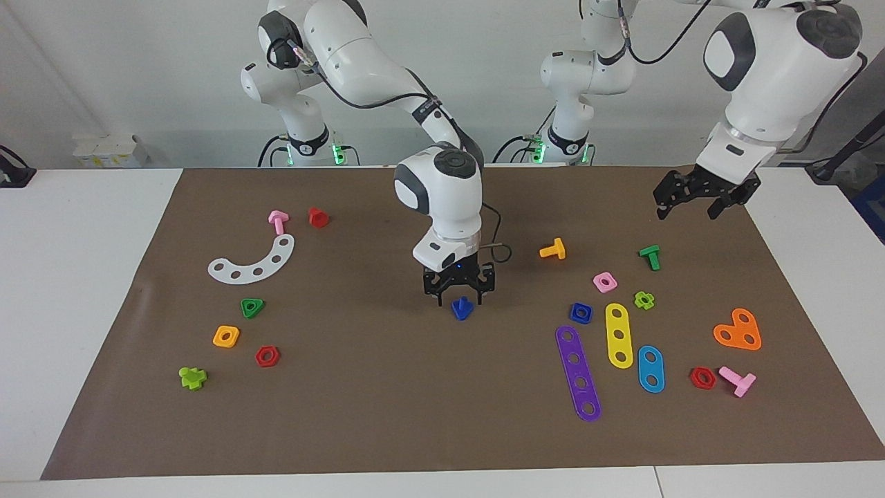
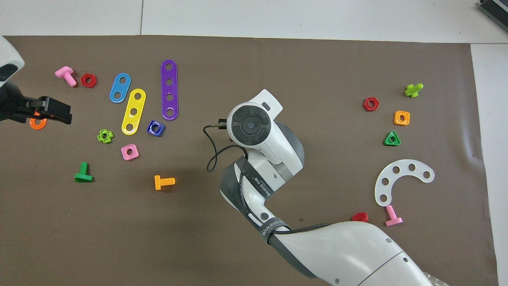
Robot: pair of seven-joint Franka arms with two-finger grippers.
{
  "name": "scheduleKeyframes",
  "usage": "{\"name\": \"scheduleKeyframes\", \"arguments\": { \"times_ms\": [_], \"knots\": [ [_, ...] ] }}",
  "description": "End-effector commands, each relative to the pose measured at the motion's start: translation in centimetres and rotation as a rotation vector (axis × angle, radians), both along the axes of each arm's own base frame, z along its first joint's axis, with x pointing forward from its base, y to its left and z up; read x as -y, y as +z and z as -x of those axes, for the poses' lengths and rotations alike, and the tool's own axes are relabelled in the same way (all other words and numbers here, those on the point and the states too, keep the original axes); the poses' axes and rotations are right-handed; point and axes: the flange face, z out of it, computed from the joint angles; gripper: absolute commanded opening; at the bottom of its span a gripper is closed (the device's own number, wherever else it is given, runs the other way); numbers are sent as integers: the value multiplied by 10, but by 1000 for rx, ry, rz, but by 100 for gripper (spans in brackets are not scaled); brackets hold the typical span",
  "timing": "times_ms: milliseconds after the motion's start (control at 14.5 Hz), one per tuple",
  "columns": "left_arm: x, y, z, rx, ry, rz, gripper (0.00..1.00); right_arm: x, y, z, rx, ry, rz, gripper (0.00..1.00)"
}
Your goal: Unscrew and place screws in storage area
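Observation:
One blue screw [image 1: 461,308] rests on the brown mat [image 1: 387,401] in the middle of the table, its triangular head down and its stem up. My right gripper [image 1: 460,299] hangs straight down over it, open, with its fingers still above the screw's stem. In the overhead view the right arm's wrist [image 2: 251,126] hides the screw. My left gripper [image 1: 688,211] is open and empty, raised above the mat at the left arm's end; in the overhead view the left gripper [image 2: 55,112] covers part of an orange heart plate [image 2: 37,124].
Toward the left arm's end lie a blue square nut [image 1: 581,312], purple [image 1: 579,373], yellow [image 1: 618,335] and blue [image 1: 650,369] strips, and orange [image 1: 553,250], green [image 1: 650,256] and pink [image 1: 738,380] bolts. Toward the right arm's end lie a white curved plate [image 1: 254,263] and several nuts.

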Motion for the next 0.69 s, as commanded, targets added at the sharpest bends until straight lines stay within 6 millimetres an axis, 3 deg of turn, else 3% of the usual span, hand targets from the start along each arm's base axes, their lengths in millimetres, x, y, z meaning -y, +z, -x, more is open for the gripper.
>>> {"name": "scheduleKeyframes", "arguments": {
  "times_ms": [0,207,621],
  "knots": [
    [-4,23,22,13,35,-11,100,-8,-7,-3,28,20,12,69],
    [-6,17,24,12,24,-9,100,-14,-20,5,5,37,30,67],
    [-20,14,25,23,59,-8,100,-11,-37,14,-25,43,45,45]
  ]
}}
